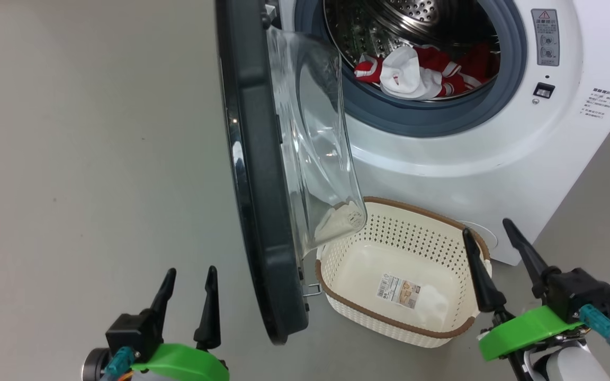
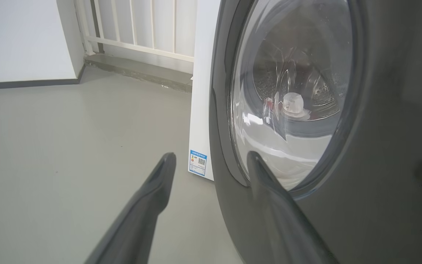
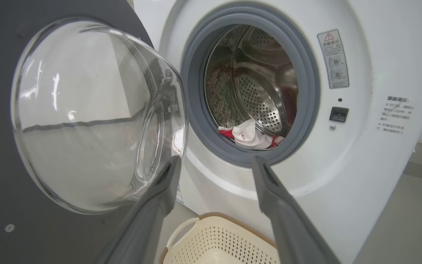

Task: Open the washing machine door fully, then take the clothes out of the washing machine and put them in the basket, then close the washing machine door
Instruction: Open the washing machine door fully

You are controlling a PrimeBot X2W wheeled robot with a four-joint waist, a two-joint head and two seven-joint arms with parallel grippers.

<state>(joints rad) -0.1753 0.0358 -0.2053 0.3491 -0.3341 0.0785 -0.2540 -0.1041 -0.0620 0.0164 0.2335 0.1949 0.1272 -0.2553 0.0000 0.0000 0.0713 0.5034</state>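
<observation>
A plain grey floor [image 1: 98, 159] carries the white front-loading washing machine [image 1: 469, 164] and, just in front of it, the cream perforated basket [image 1: 411, 235], standing upright.

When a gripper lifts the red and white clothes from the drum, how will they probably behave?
The clothes look soft and crumpled, so they will probably flop and hang down. The pieces lie bunched together, so one pull may drag several out. They seem light, though dampness cannot be judged.

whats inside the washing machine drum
Red and white clothes lie at the bottom of the steel drum of the washing machine. Whatever is under the bundle is covered.
</observation>
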